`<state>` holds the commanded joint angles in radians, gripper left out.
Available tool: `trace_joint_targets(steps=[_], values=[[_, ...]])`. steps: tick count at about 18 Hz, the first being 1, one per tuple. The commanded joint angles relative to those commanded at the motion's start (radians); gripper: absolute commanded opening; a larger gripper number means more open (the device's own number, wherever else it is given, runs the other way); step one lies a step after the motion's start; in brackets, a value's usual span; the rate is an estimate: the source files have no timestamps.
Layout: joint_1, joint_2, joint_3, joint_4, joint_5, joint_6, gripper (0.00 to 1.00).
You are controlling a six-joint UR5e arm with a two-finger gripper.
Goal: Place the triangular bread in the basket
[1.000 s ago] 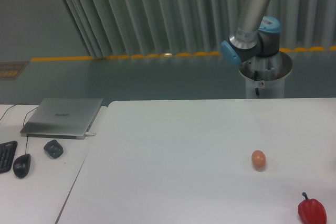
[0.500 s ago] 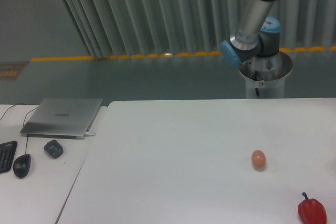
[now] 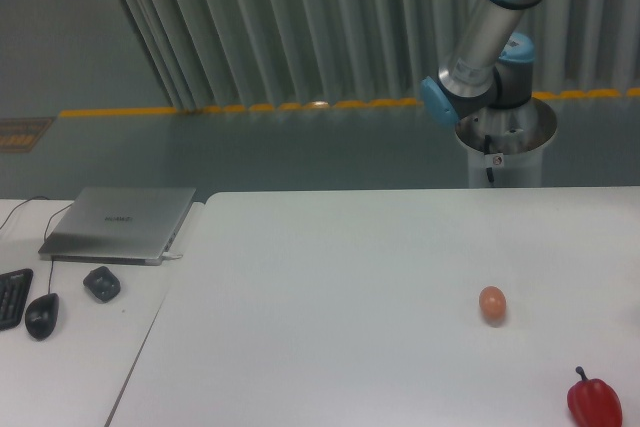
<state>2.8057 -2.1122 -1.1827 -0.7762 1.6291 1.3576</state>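
Grey vertical slats and a yellow floor stripe (image 3: 240, 107) are seen behind two white tables. On the left table (image 3: 70, 367), a keyboard edge (image 3: 10, 297), a black mouse (image 3: 41, 315), a small dark object (image 3: 102, 283) and a closed silver laptop (image 3: 120, 223) are laid out, the laptop set farthest back. On the larger right-hand table (image 3: 330, 327), a small brown egg (image 3: 492, 304) is found towards the right, and a red bell pepper (image 3: 594, 402) is placed near the lower right corner, well apart from the egg. Behind the far edge, the robot arm (image 3: 480, 57) is mounted on a white pedestal (image 3: 505, 152) and is carried out of frame at the upper right. The gripper is not shown, so its opening and any hold cannot be told. Neither the triangular bread nor the basket is visible in this view.
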Motion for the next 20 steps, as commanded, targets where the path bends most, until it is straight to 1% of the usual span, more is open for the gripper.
trace_joint_targets(steps=[2, 3, 4, 5, 6, 7, 8, 9, 10, 15, 20], values=[[-0.006, 0.0, -0.012, -0.002, 0.0, 0.003, 0.0], [-0.006, -0.002, -0.008, -0.002, 0.0, 0.005, 0.0], [-0.006, -0.002, -0.011, -0.002, 0.0, 0.006, 0.04], [-0.006, -0.002, -0.011, 0.0, 0.002, 0.015, 0.15], [-0.006, -0.002, -0.011, -0.002, 0.002, 0.02, 0.16], [-0.006, -0.002, -0.012, -0.002, 0.002, 0.02, 0.26], [-0.006, -0.002, -0.012, -0.002, 0.0, 0.023, 0.41], [-0.006, -0.003, -0.014, 0.0, 0.002, 0.026, 0.65], [-0.005, -0.003, -0.015, 0.0, 0.008, 0.029, 1.0], [-0.005, 0.009, -0.048, -0.002, 0.017, 0.031, 1.0], [-0.005, 0.031, -0.104, -0.005, 0.018, 0.023, 1.0]])
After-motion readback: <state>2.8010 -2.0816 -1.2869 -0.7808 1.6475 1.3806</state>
